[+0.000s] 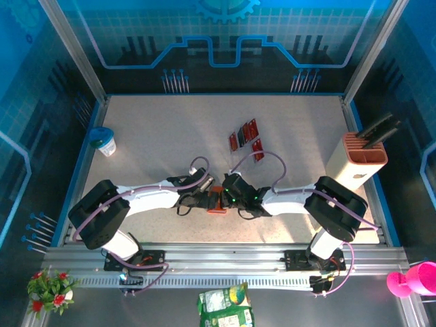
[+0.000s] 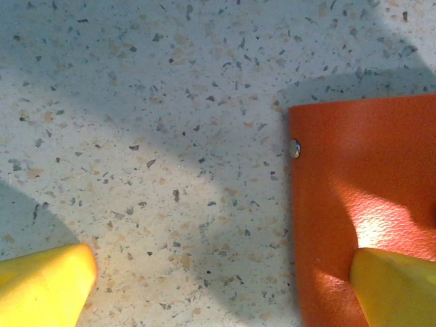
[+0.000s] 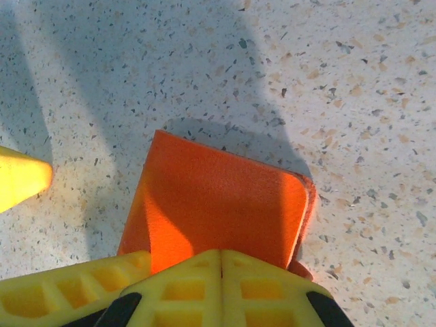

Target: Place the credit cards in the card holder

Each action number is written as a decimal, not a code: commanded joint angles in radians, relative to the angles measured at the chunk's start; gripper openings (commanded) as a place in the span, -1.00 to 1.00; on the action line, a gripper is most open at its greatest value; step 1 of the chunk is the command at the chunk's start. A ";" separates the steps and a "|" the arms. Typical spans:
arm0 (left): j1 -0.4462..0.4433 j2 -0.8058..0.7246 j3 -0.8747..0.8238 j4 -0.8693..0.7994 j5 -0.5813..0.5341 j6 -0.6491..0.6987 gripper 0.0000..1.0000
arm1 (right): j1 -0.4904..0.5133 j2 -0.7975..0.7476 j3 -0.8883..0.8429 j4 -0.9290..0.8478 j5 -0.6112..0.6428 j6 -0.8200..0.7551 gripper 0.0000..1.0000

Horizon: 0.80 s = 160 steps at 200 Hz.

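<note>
Orange leather at the centre of the job: the card holder [image 1: 216, 201] lay on the speckled table [image 1: 150, 129], toward six o'clock, between my two arms, folded as far as I could tell. My left gripper [image 2: 218, 286] stood fully spread and empty. One fingertip [image 2: 395, 289] hung over the holder near its snap button [image 2: 294, 148], the other over bare table at nine o'clock. My right gripper [image 3: 221, 286] was closed tight on nothing, tips at the holder's near edge, seemingly pinning it. The credit cards [image 1: 246, 138] lay apart at one o'clock of the holder. To open it cleanly, I judged, the right should press the case down while the left caught the flap edge by the snap.
</note>
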 commanded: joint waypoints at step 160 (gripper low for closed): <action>-0.011 -0.003 -0.058 -0.010 0.047 -0.041 0.98 | -0.093 -0.166 0.067 -0.414 -0.123 -0.112 -0.38</action>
